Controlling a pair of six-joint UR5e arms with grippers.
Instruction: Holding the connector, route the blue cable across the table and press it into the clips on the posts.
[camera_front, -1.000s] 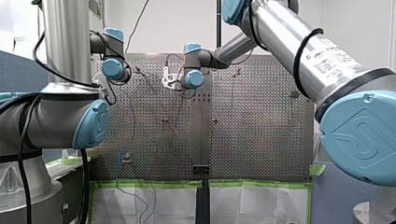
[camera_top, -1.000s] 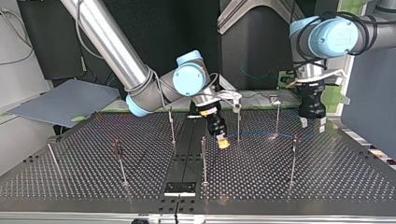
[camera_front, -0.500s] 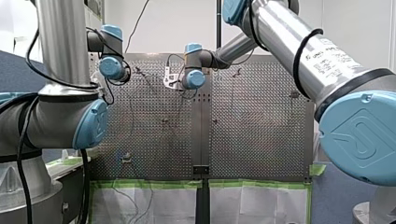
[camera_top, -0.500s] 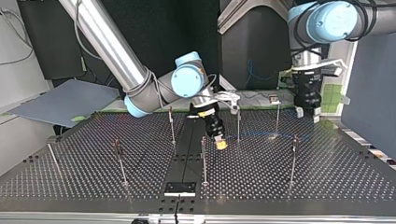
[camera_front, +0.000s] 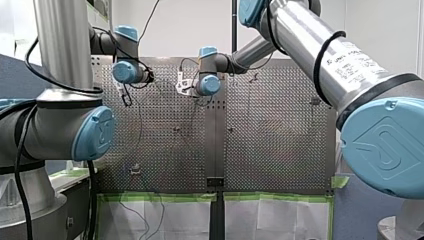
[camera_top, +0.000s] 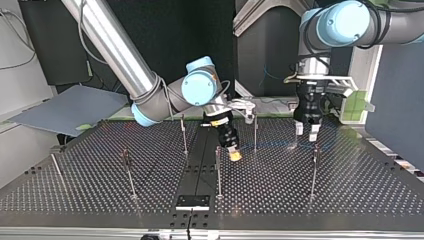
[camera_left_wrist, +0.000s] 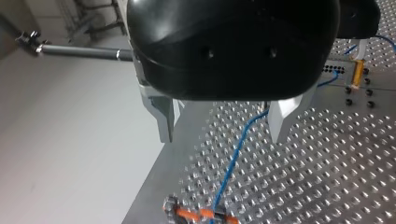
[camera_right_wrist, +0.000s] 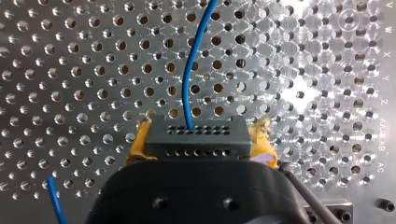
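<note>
In the right wrist view a black connector (camera_right_wrist: 195, 136) sits clamped between my right gripper's (camera_right_wrist: 198, 142) yellow pads (camera_right_wrist: 137, 143). The blue cable (camera_right_wrist: 190, 70) leaves the connector and runs ahead over the perforated plate. In the top view my right gripper (camera_top: 233, 154) hangs low between two middle posts (camera_top: 255, 132). My left gripper (camera_top: 306, 131) hovers above the table at that view's right. The left wrist view shows its fingers (camera_left_wrist: 163, 119) wide apart with nothing between them. The blue cable (camera_left_wrist: 233, 158) lies on the plate below them and leads to an orange-marked clip (camera_left_wrist: 198, 215).
Several thin posts stand on the perforated table (camera_top: 100, 200), among them one near the front middle (camera_top: 218, 170) and one at the top view's right (camera_top: 314, 170). A black plate (camera_top: 192, 201) sits at the front edge. Green-taped sheets (camera_front: 165, 212) hang below the table.
My left arm has swung toward the top view's middle, turning its gripper and keeping it open. My right gripper has crept slightly toward that view's left with the connector.
</note>
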